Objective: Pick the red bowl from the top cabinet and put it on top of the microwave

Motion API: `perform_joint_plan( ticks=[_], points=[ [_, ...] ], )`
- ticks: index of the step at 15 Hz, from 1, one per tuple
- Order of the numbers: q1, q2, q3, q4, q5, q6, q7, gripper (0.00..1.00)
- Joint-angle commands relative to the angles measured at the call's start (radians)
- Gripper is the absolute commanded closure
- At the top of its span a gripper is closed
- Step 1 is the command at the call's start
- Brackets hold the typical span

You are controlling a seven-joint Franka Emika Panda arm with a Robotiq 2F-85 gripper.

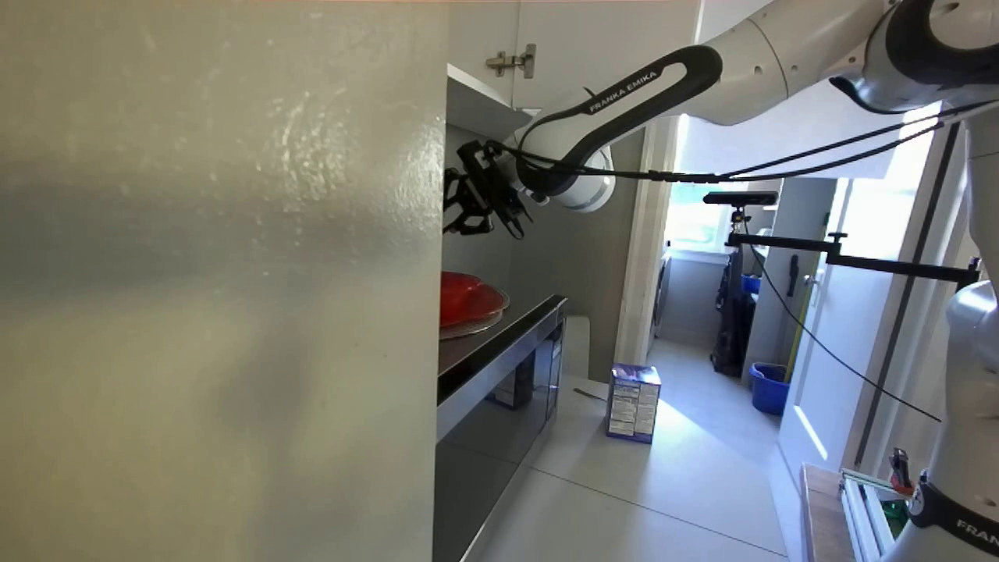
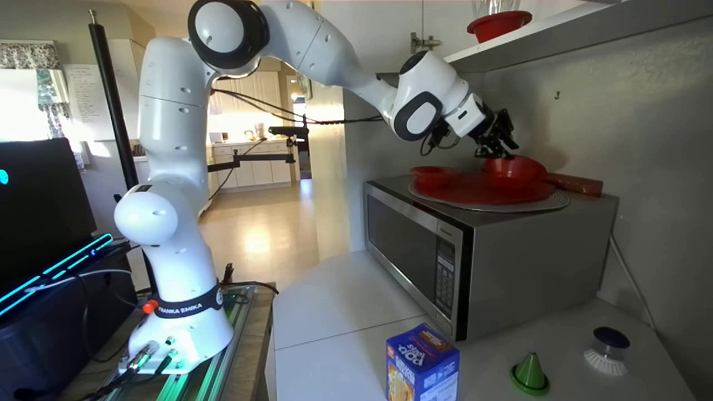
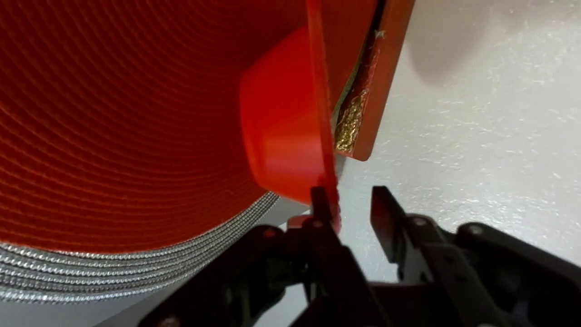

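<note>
Red bowl [image 2: 515, 170], small, round and plain, is over the wall side of a circular mat [image 2: 473, 192] on top of the microwave [image 2: 551, 267], right by the gripper [image 3: 349, 200]. It is tilted well over; in the wrist view its smooth wall tapers from a thin rim, seen edge-on, to a narrower base, bright scarlet with a slight sheen. Whether it rests on the mat I cannot tell.

The gripper's 2 black fingers stand partly apart. The rim reaches between them, close against 1 finger, possibly touching, while a pale gap separates it from the opposite finger, so the bowl is not clamped.

Fine concentric ribs cover the red mat, edged by a silvery, corded border. The microwave has gray metallic sides and a dark, glossy door. Beside the bowl lies a long, flat-sided red piece [image 2: 582, 184], showing a crinkled gold patch in the wrist view. Nearer the mat's opposite end sits a low, flared red dish [image 2: 434, 177]. On the shelf of the white top cabinet [image 2: 557, 44] stands a red vessel [image 2: 497, 26] with a wide lip.
</note>
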State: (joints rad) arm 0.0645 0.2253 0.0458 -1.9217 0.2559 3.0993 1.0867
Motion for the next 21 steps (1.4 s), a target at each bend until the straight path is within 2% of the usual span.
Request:
perform_joint_plan(
  ticks=[1, 5, 7, 10, 12, 13, 14, 17, 21],
  points=[
    [-0.067, -0.063, 0.069, -0.043, 0.074, -0.023, -0.062, 0.37],
    [-0.145, -0.128, 0.128, -0.103, 0.180, -0.077, -0.158, 0.09],
    [-0.171, -0.165, 0.137, -0.132, 0.241, -0.124, -0.218, 0.00],
    [-0.191, -0.229, 0.124, -0.170, 0.313, -0.220, -0.301, 0.00],
    [-0.201, -0.280, 0.107, -0.194, 0.321, -0.289, -0.340, 0.00],
    [-0.205, -0.305, 0.098, -0.205, 0.315, -0.319, -0.353, 0.00],
    [-0.157, -0.340, 0.036, -0.216, 0.289, -0.362, -0.354, 0.00],
    [-0.143, -0.439, -0.006, -0.241, 0.252, -0.479, -0.409, 0.00],
    [-0.136, -0.584, -0.050, -0.258, 0.186, -0.663, -0.578, 0.00]
  ],
)
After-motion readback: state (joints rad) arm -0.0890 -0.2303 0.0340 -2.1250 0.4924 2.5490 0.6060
